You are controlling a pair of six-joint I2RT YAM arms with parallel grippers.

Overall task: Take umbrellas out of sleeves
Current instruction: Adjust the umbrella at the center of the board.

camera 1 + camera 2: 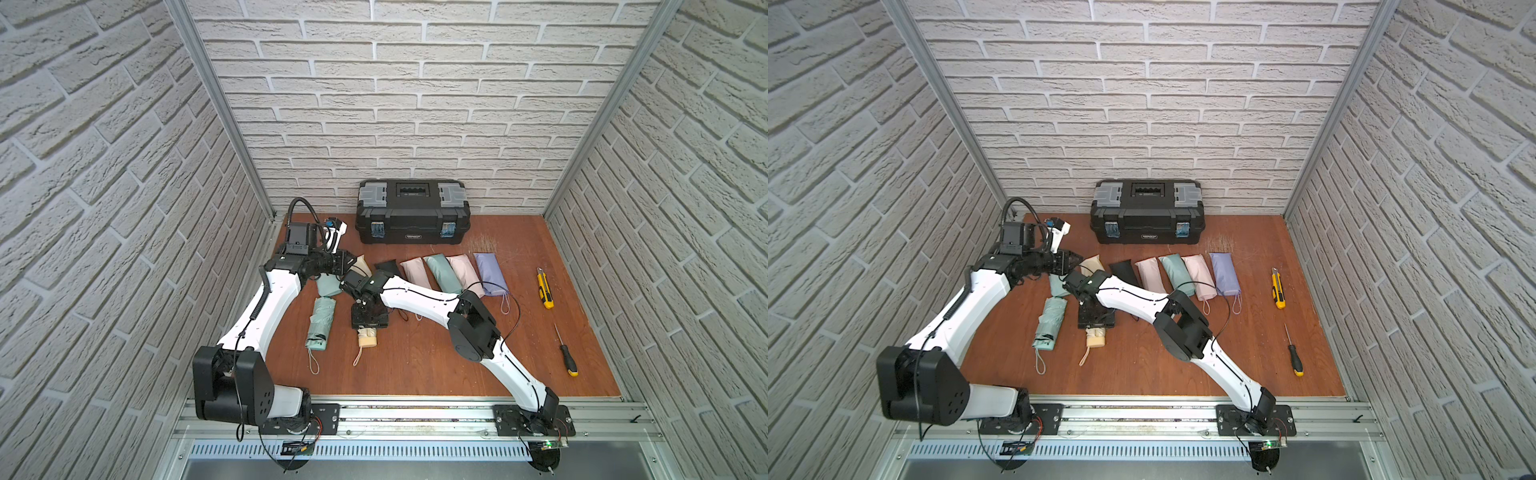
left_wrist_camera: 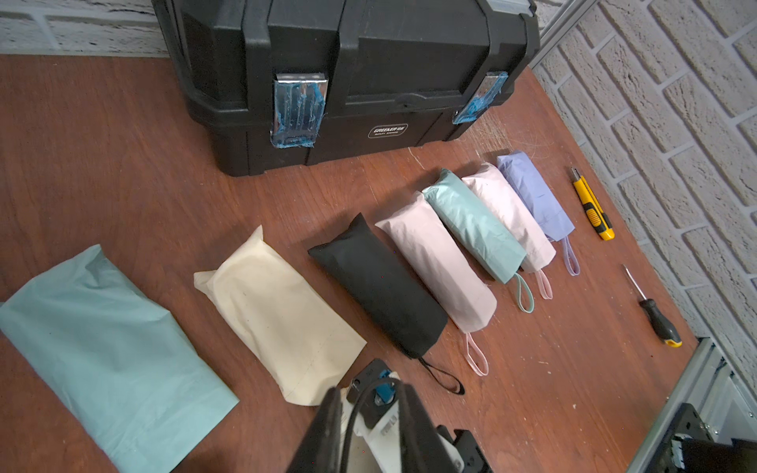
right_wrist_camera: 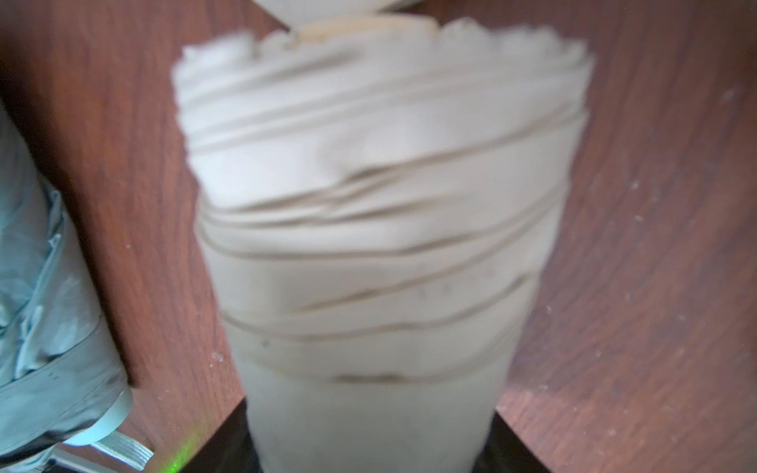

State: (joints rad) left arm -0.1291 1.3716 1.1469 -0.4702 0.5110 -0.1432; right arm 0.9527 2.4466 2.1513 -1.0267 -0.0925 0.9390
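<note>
cream folded umbrella [image 1: 368, 337] out of its flat cream fabric sleeve [image 2: 278, 315], on the brown wooden table [image 1: 457, 365].
your right gripper [image 1: 369, 323] clasps it; your left gripper [image 1: 1076, 260] stands part open, empty. the flat mint fabric sleeve [image 2: 106, 368] is empty too. the black sleeve [image 2: 381, 290], pink sleeve [image 2: 438, 266], plump mint sleeve [image 2: 475, 225], second pink sleeve [image 2: 512, 217] and lavender sleeve [image 2: 536, 192] are full, loops out. black plastic toolbox [image 2: 368, 82]: lid shut.

A robot test cell dressed as a workshop: faux-brick panels [image 1: 415, 104] in aluminium framing [image 1: 221, 104], wooden tabletop [image 1: 436, 357], black toolbox [image 1: 411, 212], utility knife [image 1: 545, 288], screwdriver [image 1: 566, 352], two rail-mounted robot arms [image 1: 266, 307].
</note>
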